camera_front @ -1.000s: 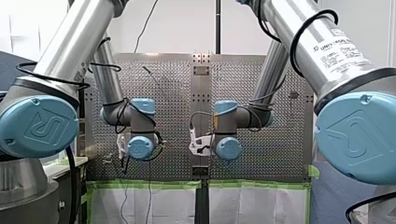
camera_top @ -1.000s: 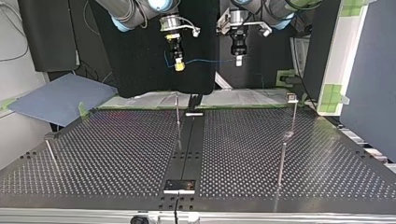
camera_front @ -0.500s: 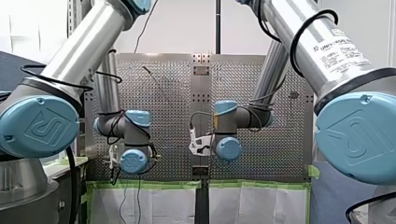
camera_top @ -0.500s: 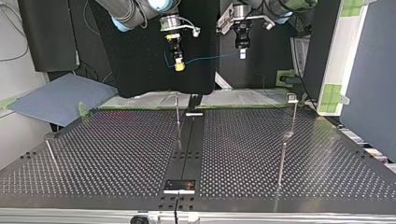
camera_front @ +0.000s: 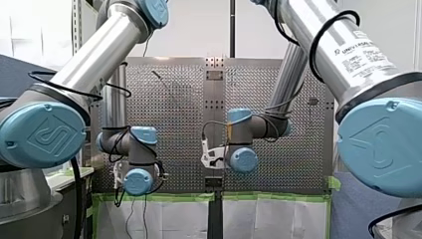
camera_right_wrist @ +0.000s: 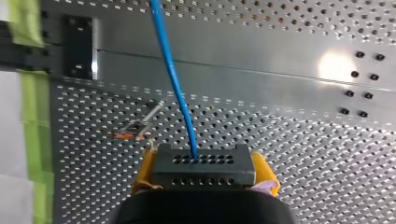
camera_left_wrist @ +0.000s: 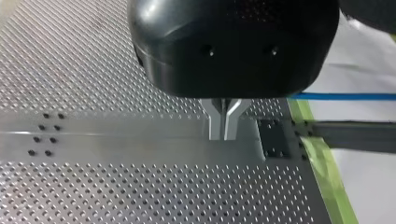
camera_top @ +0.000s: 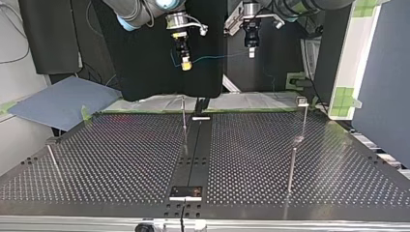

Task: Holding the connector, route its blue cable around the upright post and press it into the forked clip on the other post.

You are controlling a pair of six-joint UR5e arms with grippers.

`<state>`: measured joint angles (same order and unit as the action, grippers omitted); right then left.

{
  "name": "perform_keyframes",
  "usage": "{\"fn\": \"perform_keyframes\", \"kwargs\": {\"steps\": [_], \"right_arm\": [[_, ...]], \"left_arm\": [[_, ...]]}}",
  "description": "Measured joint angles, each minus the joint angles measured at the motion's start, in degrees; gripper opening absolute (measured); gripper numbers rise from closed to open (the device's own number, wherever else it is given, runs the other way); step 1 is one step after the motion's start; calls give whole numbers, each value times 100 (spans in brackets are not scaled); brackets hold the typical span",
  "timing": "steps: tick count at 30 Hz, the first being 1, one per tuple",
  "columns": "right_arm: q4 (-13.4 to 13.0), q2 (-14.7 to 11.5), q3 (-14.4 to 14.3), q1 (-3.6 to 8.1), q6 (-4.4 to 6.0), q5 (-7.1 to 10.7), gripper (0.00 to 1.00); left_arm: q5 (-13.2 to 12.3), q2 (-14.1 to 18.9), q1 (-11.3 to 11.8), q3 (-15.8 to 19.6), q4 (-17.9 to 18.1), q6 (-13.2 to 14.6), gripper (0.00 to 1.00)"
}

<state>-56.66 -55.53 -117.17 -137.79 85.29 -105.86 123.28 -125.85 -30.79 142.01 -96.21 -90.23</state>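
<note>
my left end effector (camera_left_wrist: pixel 223 133) pulled back, cable (camera_right_wrist: pixel 173 79) stretched
fingers together; right end effector (camera_right_wrist: pixel 204 173) clamps the connector (camera_right_wrist: pixel 204 161); routing not started

**Silver tubes, blue caps**

My left arm (camera_front: pixel 89 64) and my right arm (camera_front: pixel 338 50) are silver tubes with pale blue joint caps (each embossed with a logo), looped by black cables. My left gripper (camera_left_wrist: pixel 223 135) is glossy black, with metal fingers (camera_left_wrist: pixel 215 122).

4 slim posts (camera_top: pixel 184 118) stand well apart on the perforated table (camera_top: pixel 121 159), leaving wide lanes between them.
</note>
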Motion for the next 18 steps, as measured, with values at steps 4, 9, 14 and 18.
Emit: {"fn": "perform_keyframes", "kwargs": {"steps": [4,9,14,18], "right_arm": [[174,-129,-61,-88,175,-175,0],[392,-340,-73,-86,394,-273,0],[597,-577,-72,-51,633,-178,0],[650,-787,-57,-37,831,-47,0]], "left_arm": [[-57,186,-56,74,-126,-185,13],[-37,423,-32,101,-350,-419,13],[47,700,-1,137,-629,-697,13],[83,923,8,102,-852,-828,13]]}}
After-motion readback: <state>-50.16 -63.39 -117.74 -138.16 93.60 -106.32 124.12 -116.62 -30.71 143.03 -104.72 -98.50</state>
